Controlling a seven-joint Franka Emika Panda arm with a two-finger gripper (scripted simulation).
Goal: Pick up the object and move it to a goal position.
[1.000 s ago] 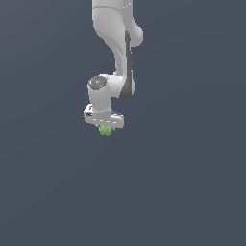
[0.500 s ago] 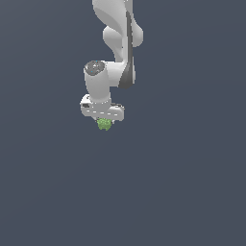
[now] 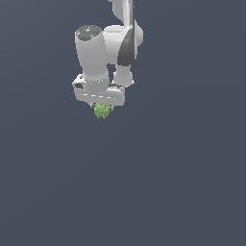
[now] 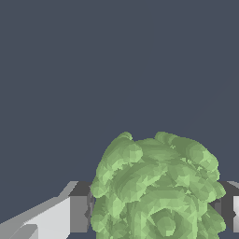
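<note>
Green lumpy object [image 3: 101,111], bumpy broccoli-like surface, clamped between white jaws

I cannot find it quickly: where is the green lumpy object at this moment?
In the exterior view the green object sits left of centre in the upper half, directly under the white gripper, held between its fingers.

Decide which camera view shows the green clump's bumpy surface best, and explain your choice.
The wrist view: the green clump fills much of the picture, its lumpy surface clear, between the gripper fingers. The exterior view shows it only as a small green blob under the white gripper.
</note>
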